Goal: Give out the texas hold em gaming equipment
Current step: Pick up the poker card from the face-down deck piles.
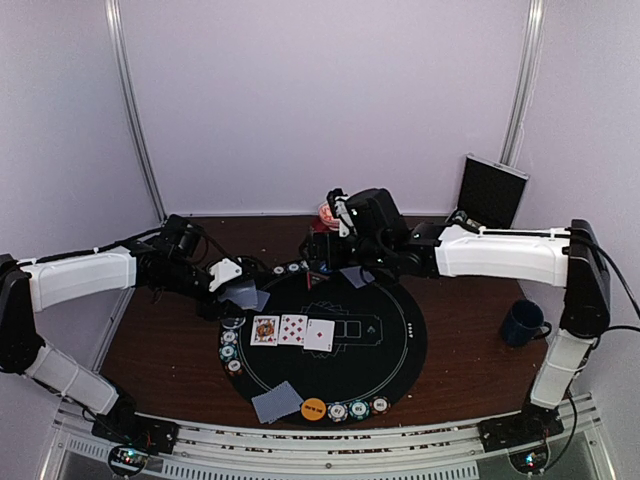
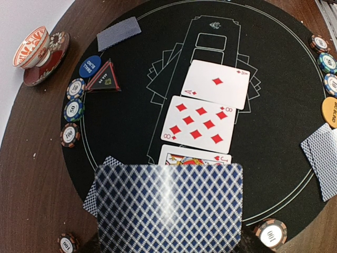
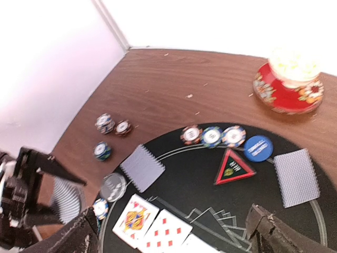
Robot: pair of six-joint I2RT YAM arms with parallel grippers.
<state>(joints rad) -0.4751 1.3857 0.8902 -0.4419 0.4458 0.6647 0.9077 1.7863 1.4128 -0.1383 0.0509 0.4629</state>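
Observation:
My left gripper [image 1: 228,278] is part open around a grey-blue-backed playing card [image 2: 168,208] and holds it over the left edge of the round black mat [image 1: 390,340]; the card hides the fingers. Three face-up cards [image 1: 292,330] lie in a row mid-mat: jack of hearts [image 2: 192,157], eight of diamonds [image 2: 199,124], ace of diamonds [image 2: 217,84]. Face-down cards lie at the left [image 3: 142,167], far [image 3: 296,176] and near [image 1: 277,402] edges. My right gripper [image 3: 174,237] is open and empty above the far side of the mat. The blue disc [image 3: 258,148], clear disc [image 3: 113,187] and orange disc [image 1: 314,408] sit at the rim.
Striped chips lie in groups at the far rim [image 3: 212,135], left rim [image 1: 230,350] and near rim [image 1: 358,408]. A red-edged triangle marker [image 3: 231,167] lies by the blue disc. A cup on a red saucer [image 3: 287,87], a dark mug [image 1: 523,322] and the black case [image 1: 491,192] stand beyond the mat.

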